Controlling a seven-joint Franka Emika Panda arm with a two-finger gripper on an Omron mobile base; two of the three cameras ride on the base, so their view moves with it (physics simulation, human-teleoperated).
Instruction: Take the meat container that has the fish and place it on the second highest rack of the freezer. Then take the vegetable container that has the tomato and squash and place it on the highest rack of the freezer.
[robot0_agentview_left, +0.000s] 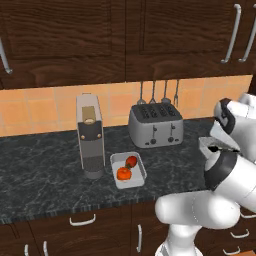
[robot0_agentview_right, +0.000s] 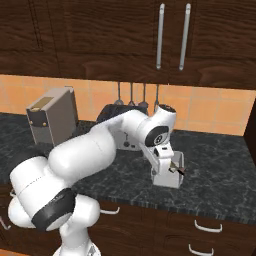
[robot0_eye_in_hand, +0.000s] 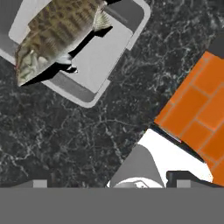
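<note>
The fish (robot0_eye_in_hand: 57, 35), brown and speckled, lies in the grey-white meat container (robot0_eye_in_hand: 103, 54) on the dark counter, at the upper left of the hand view. My gripper (robot0_eye_in_hand: 111, 183) is open above the counter, off to one side of that container, with nothing between its fingertips. In the right base view the gripper (robot0_agentview_right: 166, 162) hangs just over the meat container (robot0_agentview_right: 169, 179). The vegetable container (robot0_agentview_left: 128, 170) with the tomato and squash sits near the counter's front, right of the coffee machine. The freezer and its racks are out of view.
A coffee machine (robot0_agentview_left: 90, 135) and a toaster (robot0_agentview_left: 155, 125) stand at the back of the dark marble counter (robot0_agentview_left: 45, 170). Utensils hang on the orange tiled backsplash (robot0_agentview_left: 40, 107). Dark wall cabinets (robot0_agentview_left: 125, 35) hang above.
</note>
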